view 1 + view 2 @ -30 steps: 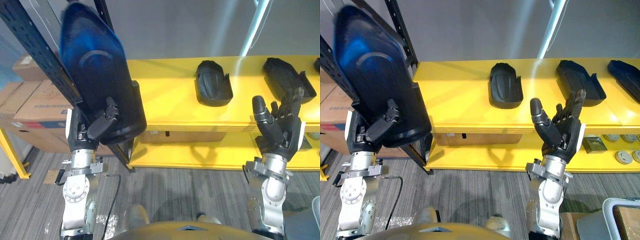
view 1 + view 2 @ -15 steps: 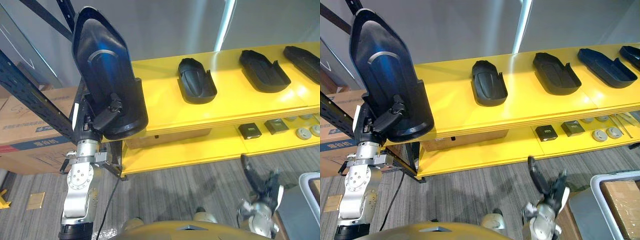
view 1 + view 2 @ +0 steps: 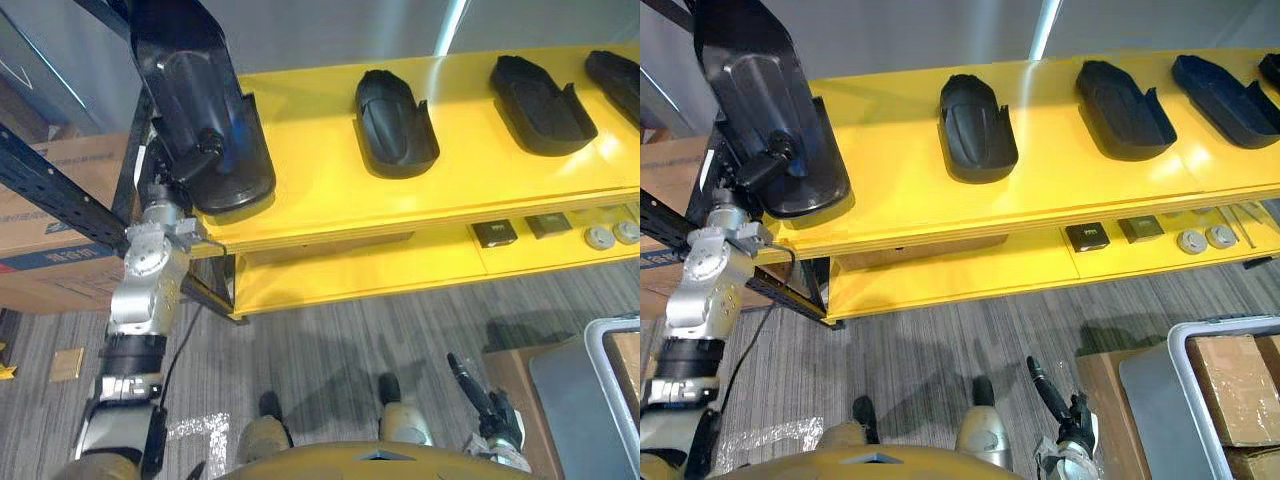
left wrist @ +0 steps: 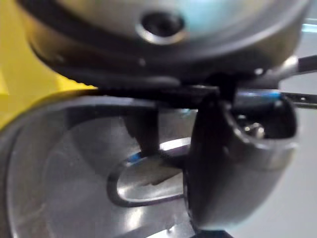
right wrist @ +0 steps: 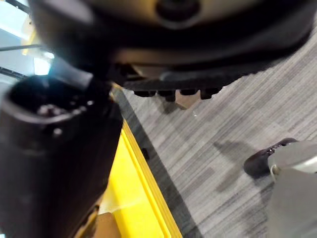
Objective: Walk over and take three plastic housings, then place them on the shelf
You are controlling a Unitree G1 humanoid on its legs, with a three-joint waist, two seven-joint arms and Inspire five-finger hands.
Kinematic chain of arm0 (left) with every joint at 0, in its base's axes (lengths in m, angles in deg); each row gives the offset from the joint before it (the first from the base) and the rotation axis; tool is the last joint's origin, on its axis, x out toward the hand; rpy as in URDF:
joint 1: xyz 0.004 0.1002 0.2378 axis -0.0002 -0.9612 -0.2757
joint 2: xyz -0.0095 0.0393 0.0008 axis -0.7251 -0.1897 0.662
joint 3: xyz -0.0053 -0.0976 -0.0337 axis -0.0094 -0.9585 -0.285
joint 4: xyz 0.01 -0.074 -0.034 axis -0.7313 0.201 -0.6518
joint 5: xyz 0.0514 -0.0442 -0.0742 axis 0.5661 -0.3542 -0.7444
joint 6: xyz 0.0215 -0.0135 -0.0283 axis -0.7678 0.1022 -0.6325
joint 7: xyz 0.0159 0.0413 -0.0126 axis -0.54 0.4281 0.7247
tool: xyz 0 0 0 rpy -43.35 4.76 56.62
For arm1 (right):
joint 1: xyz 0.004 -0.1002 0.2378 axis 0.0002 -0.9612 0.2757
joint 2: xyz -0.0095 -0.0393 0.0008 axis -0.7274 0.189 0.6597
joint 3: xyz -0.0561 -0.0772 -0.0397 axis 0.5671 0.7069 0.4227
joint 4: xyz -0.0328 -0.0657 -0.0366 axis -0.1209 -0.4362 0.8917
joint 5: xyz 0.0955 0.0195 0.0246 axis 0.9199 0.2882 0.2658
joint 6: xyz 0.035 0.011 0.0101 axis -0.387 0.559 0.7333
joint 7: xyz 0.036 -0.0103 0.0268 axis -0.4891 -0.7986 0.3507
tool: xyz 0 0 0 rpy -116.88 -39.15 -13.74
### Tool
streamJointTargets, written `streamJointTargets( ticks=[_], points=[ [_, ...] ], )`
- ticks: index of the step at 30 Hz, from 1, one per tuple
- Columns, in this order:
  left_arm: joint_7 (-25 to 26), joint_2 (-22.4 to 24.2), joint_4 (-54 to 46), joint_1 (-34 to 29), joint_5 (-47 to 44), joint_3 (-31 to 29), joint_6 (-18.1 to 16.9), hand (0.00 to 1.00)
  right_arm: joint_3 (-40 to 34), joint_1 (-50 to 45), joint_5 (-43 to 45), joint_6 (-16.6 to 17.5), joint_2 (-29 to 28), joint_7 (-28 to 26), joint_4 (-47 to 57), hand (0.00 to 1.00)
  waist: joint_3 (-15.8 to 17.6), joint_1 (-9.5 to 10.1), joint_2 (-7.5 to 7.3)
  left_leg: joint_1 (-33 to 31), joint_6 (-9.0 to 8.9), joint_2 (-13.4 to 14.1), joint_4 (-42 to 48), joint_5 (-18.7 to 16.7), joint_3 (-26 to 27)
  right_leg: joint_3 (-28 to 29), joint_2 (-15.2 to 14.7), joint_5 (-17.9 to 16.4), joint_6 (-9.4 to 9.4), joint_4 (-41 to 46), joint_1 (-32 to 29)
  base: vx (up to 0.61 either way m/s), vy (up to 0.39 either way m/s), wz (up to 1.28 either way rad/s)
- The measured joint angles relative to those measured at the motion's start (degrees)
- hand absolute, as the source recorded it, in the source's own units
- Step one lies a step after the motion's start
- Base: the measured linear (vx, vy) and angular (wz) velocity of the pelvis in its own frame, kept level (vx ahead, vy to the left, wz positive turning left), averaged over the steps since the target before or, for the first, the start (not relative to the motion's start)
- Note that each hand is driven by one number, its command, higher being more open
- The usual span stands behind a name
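My left hand (image 3: 192, 163) is shut on a large black plastic housing (image 3: 185, 80), its thumb (image 4: 233, 163) hooked over the rim into the hollow inside. The housing leans up and back, and its lower end meets the left end of the yellow shelf (image 3: 320, 190). Further right on that shelf lie more black housings, hollow side up: one in the middle (image 3: 395, 125), one beyond it (image 3: 540, 90) and another at the right edge (image 3: 615, 80). My right hand (image 3: 1060, 412) hangs low near the floor, open and holding nothing.
A black perforated shelf upright (image 3: 50, 185) slants past my left arm, with cardboard boxes (image 3: 40, 240) behind it. The lower yellow shelf carries small metal parts (image 3: 495, 233). A grey bin (image 3: 1160, 385) with cartons stands on the floor at the lower right.
My left hand has brought the housing down and tilted it, so that its lower end now meets the shelf's left end. My right hand has sunk much lower. The camera has shifted.
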Motion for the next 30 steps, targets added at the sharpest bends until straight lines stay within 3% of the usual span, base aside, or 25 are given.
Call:
streamJointTargets(
  ticks=[6, 13, 18, 19, 26, 30],
  points=[
    [-3.86, -3.04, 7.83, 5.9, -0.16, -0.02, 5.57, 0.0, 3.83, 0.45, 1.79, -0.23, 0.48, -2.04, -1.64, 1.0, 0.11, -0.48, -0.08, 0.07, -0.01, 0.23, 0.31, 0.12, 0.73, 0.11, 0.09, 0.03, 0.0, -0.04, -0.13, 0.03, -0.004, -0.04],
    [-10.11, -3.1, 12.8, 7.22, -2.45, 0.36, 11.52, 0.0, 5.18, 0.23, 2.34, -2.19, 0.39, -2.31, -3.46, 1.0, 0.72, -0.72, -0.39, 1.22, -0.55, 1.13, 1.08, -0.52, 1.13, 0.23, 0.85, 0.15, -0.25, -0.37, 1.26, -0.02, -0.01, -0.05],
    [-11.51, -3.12, 13.7, 7.51, -1.98, 0.94, 14.07, 0.0, 5.16, -0.55, 2.32, -2.23, 0.4, -2.35, -4.61, 1.0, 1.23, -0.68, 0.09, 2.84, -0.95, 1.67, 1.12, -1.52, 1.9, 0.14, 1.17, -0.07, -0.58, -0.96, 2.99, -0.04, 0.001, -0.05],
    [-13.29, -4.01, 17.12, 9.41, -1.36, 0.92, 16.28, 0.0, 5.2, -0.78, 2.32, -2.23, 0.4, -2.39, -6.43, 1.0, 1.08, -0.65, 0.65, 3.97, -0.7, 1.52, 0.98, -1.21, 2.25, 0.06, 1.0, -0.05, -0.58, -1.13, 3.77, 0.0, 0.012, -0.05],
    [-14.19, -5.27, 21.12, 11.42, 3.47, 0.67, 17.54, 0.0, 5.24, -0.84, 2.37, -2.19, 0.41, -2.36, -8.38, 1.0, 0.81, -1.22, 1.58, 5.12, -0.78, 1.44, -0.3, -0.23, 2.33, -0.29, 1.03, 0.38, -0.22, -2.11, 4.7, 0.0, 0.002, -0.01],
    [-11.95, -6.69, 25.81, 13.46, 6.9, -2.75, 18.76, 0.0, 5.65, -1.31, 2.75, -2.17, 0.41, -2.26, -8.93, 1.0, 0.87, -2.38, 1.98, 6.04, -0.79, 1.2, -1.78, 0.53, 2.56, -0.31, 1.02, 0.39, -0.21, -2.15, 4.94, 0.0, 0.0, 0.0]
  ],
)
